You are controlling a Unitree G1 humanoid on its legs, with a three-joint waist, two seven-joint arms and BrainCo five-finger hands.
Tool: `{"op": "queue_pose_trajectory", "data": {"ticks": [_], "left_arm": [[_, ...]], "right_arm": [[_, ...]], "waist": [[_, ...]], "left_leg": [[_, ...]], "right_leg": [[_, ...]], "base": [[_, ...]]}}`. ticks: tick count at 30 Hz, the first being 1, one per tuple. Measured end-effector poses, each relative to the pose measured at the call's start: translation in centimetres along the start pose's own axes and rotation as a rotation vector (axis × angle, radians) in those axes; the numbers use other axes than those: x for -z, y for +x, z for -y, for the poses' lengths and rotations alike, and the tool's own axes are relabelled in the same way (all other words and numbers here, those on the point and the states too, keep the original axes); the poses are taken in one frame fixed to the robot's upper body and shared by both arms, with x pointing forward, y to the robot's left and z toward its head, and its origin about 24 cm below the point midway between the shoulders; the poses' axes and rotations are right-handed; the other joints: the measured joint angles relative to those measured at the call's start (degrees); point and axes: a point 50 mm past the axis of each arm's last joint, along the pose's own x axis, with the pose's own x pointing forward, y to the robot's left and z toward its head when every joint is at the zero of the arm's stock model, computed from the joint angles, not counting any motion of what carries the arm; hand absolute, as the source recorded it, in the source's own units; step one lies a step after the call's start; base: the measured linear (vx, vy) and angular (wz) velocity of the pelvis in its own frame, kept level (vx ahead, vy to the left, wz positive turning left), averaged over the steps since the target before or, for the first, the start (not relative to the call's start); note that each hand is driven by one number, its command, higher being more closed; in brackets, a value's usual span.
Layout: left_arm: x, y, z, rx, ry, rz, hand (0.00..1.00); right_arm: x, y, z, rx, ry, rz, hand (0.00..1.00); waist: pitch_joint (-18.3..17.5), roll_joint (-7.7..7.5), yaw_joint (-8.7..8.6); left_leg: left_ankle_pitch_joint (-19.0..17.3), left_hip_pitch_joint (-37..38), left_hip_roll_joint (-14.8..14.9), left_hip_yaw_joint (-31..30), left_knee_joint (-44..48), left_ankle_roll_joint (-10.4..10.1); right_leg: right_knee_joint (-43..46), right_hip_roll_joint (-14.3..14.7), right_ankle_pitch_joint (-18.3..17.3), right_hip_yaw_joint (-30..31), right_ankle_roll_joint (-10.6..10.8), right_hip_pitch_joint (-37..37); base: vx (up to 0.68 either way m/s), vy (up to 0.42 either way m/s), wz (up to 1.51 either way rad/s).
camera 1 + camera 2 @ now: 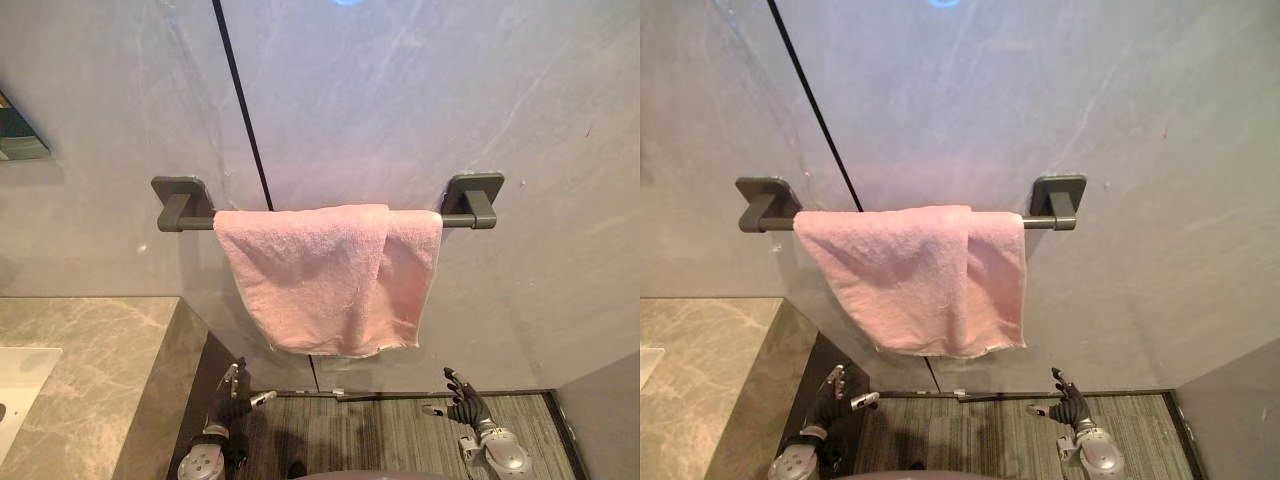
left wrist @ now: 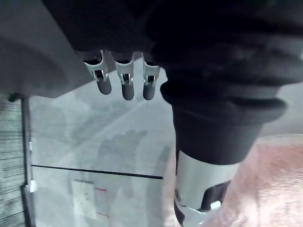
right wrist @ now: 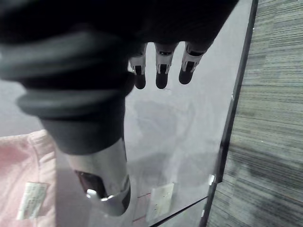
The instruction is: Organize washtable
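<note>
A pink towel (image 1: 325,280) hangs folded over a dark grey wall rail (image 1: 460,215), with its lower edge well above the floor; the towel (image 2: 279,179) and the towel (image 3: 21,179) also appear past each wrist. My left hand (image 1: 232,405) is low down beside the counter's end, fingers relaxed and holding nothing. My right hand (image 1: 466,405) is low at the right, fingers spread and empty. Both hands hang well below the towel, apart from it.
A marble washtable counter (image 1: 90,370) fills the lower left, with a white basin (image 1: 20,375) set in it. A mirror's corner (image 1: 18,135) shows at the upper left. Grey striped carpet (image 1: 400,430) lies below, and a dark wall panel (image 1: 605,420) stands at the lower right.
</note>
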Motion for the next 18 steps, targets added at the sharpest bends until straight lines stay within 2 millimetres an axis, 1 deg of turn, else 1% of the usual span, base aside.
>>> {"op": "queue_pose_trajectory", "data": {"ticks": [4, 10, 13, 16, 18], "left_arm": [[1.7, -0.2, -0.4, -0.015, 0.036, -0.082, 0.0], [3.9, -0.7, -0.7, -0.039, 0.04, -0.185, 0.0], [4.4, -0.7, -0.8, -0.046, 0.036, -0.212, 0.0], [4.5, -0.8, -0.9, -0.059, 0.038, -0.216, 0.0], [4.8, -0.9, -0.9, -0.059, 0.038, -0.232, 0.0]], "right_arm": [[0.9, 0.1, 0.2, 0.01, -0.024, -0.045, 0.0], [2.4, 0.0, 0.3, 0.021, -0.041, -0.125, 0.0], [2.5, 0.1, 0.3, 0.017, -0.047, -0.142, 0.0], [2.5, 0.2, 0.4, 0.017, -0.059, -0.144, 0.0], [2.5, 0.4, 0.6, 0.018, -0.064, -0.153, 0.0]], "waist": [[0.06, 0.03, 0.0], [0.24, -0.1, 0.01], [0.58, -0.05, 0.01], [1.11, -0.03, 0.01], [1.23, -0.01, 0.4]], "left_leg": [[-0.03, 0.0, 0.01, 0.0, 0.0, -0.04], [-0.03, 0.04, 0.02, 0.0, -0.02, -0.04], [-0.04, 0.1, 0.02, 0.05, -0.02, -0.05], [-0.07, 0.11, 0.03, 0.2, -0.02, -0.08], [-0.31, 0.05, 0.2, 1.27, -0.01, -0.18]], "right_leg": [[0.02, 0.0, -0.06, -0.01, -0.03, 0.0], [0.14, 0.01, -0.14, -0.01, -0.05, 0.01], [0.23, 0.01, -0.16, 0.04, -0.06, 0.01], [0.28, 0.01, -0.22, 0.48, -0.04, -0.1], [0.86, 0.1, -0.4, 1.66, -0.03, -1.06]], "base": [[0.0, 0.0, 0.0], [0.0, 0.0, 0.0], [0.0, 0.0, 0.0], [0.0, 0.0, -0.03], [0.0, 0.002, -0.24]]}}
